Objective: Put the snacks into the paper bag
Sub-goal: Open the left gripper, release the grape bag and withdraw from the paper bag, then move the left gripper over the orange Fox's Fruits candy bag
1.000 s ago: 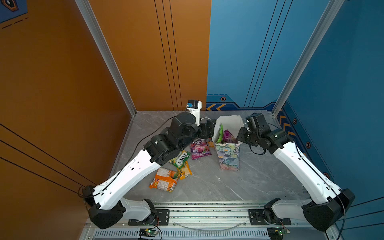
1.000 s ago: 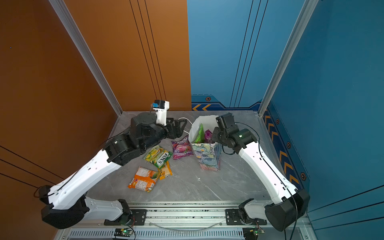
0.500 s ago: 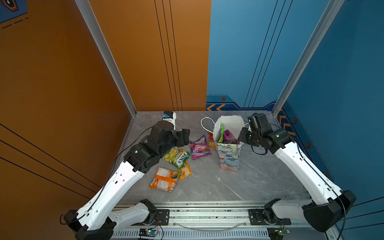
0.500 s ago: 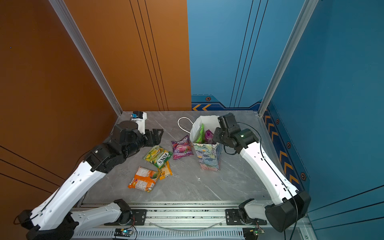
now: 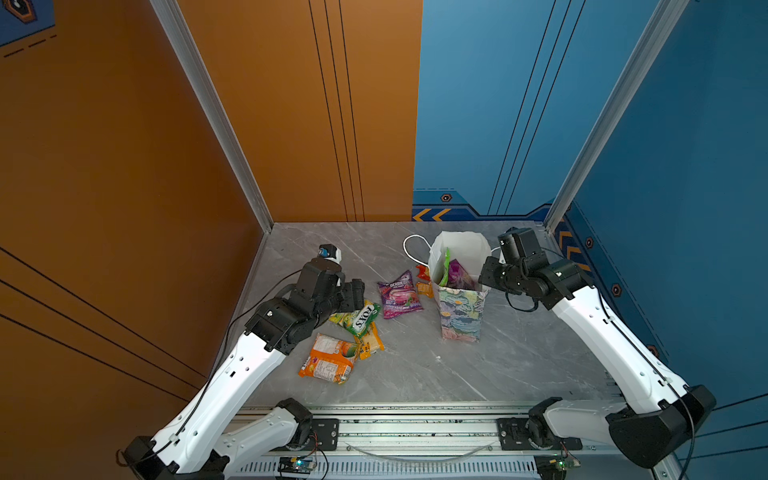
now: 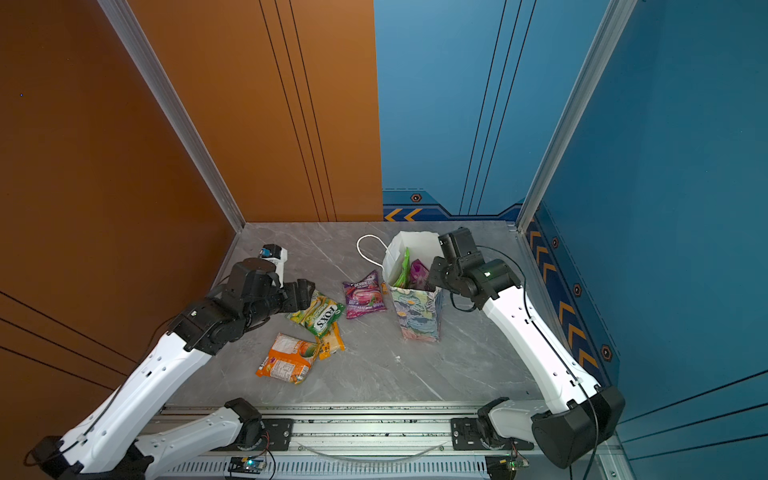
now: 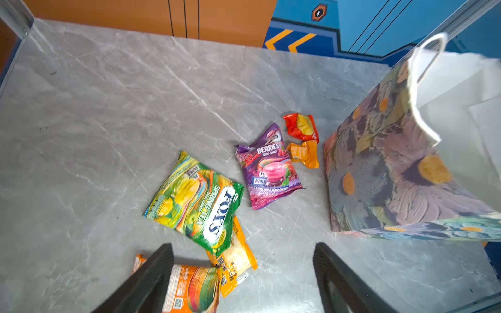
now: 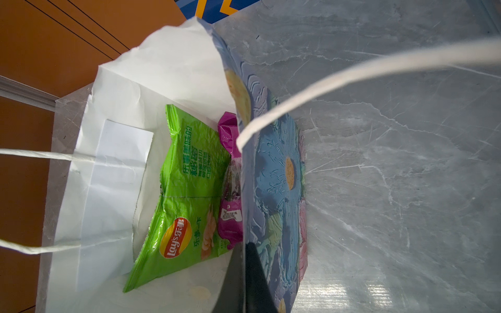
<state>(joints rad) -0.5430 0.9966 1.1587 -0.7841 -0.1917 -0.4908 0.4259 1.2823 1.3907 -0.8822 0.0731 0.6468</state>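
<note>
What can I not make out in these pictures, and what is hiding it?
Purple packet in the paper bag: right wrist view, mostly behind the bag's wall; print unreadable.
Orange packet: left wrist view, cut by the picture's edge, partly behind the left tool.
Yellow packet: left wrist view, partly under the green packet; blurred print.

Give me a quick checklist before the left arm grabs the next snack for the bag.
1. Open jaws on the left gripper: ok.
2. The right gripper shut on the paper bag wall, bag upright: ok.
3. Bag mouth open, room beside the green crisps bag and purple packet inside: ok.
4. The green sweets packet clear of others: not ok, it overlaps a yellow packet.
5. Left jaws' height above the table: still high.
</note>
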